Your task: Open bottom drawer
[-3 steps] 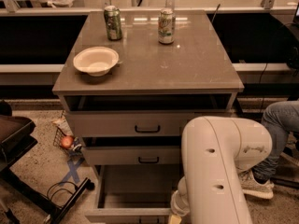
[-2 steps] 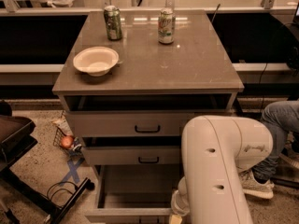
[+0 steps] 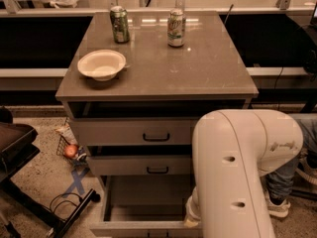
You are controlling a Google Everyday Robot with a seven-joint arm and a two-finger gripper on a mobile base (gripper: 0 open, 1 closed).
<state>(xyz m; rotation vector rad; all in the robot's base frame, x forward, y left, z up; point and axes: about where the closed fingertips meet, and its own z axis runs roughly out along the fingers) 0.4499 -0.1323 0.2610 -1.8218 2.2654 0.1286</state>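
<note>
Bottom drawer (image 3: pixel 148 198) stays pulled out, nothing shifted; task looks done. Pincer mostly hidden behind arm (image 3: pixel 237 172) at drawer front, grip cannot tell.

The bottom drawer (image 3: pixel 148 197), light grey, stands pulled far out beneath the middle drawer front (image 3: pixel 124 165), its plain tray interior showing. The gripper is mostly hidden behind the white arm (image 3: pixel 237 172).

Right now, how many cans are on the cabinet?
2: a green can back left, a paler can back centre. The pincer is mostly out of view, behind the arm.
</note>
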